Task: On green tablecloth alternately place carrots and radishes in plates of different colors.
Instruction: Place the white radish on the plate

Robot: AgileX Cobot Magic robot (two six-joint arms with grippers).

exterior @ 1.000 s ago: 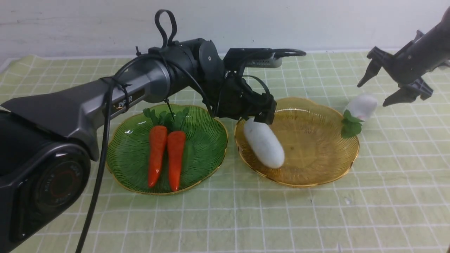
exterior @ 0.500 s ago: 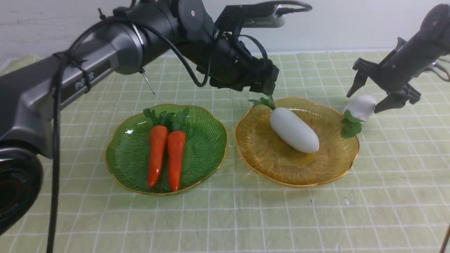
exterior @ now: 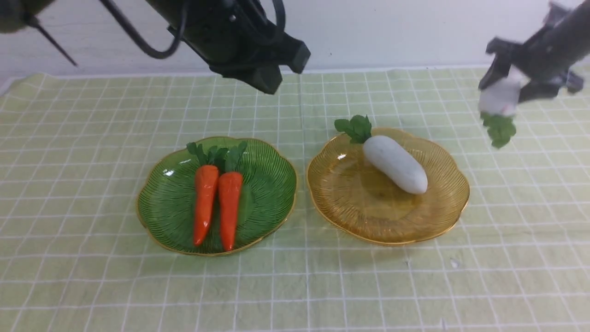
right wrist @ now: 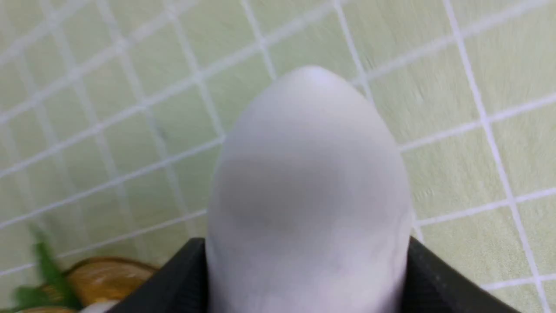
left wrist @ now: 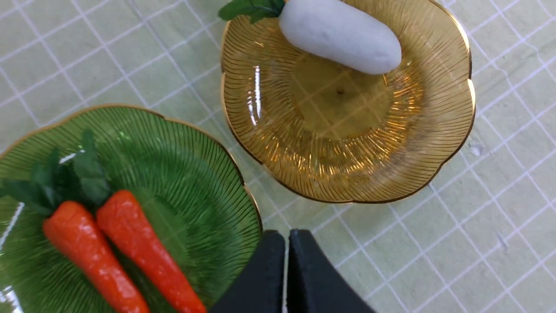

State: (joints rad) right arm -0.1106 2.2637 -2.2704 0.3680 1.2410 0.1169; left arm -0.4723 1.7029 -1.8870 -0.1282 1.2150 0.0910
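Observation:
Two carrots point(exterior: 203, 203) point(exterior: 229, 207) lie side by side in the green plate point(exterior: 272, 184) on the green tablecloth point(exterior: 92, 286). One radish point(exterior: 395, 163) lies in the amber plate point(exterior: 368, 221), leaves toward the back. My left gripper point(exterior: 272, 83) hangs high above the back of the table, shut and empty; in the left wrist view its fingers point(left wrist: 304, 269) touch each other above the gap between the plates. My right gripper point(exterior: 509, 87) is shut on a second radish point(exterior: 500, 97), held in the air at the far right with its leaves hanging down. The white body point(right wrist: 310, 187) covers the lower middle of the right wrist view.
A white wall point(exterior: 392, 27) runs behind the table. A black cable point(exterior: 138, 39) loops from my left arm at the top left. The cloth has slight wrinkles near the front.
My left gripper let go of the radish in the amber plate, rose, drew back to the left and shut. My right gripper closed on the other radish and lifted it off the cloth.

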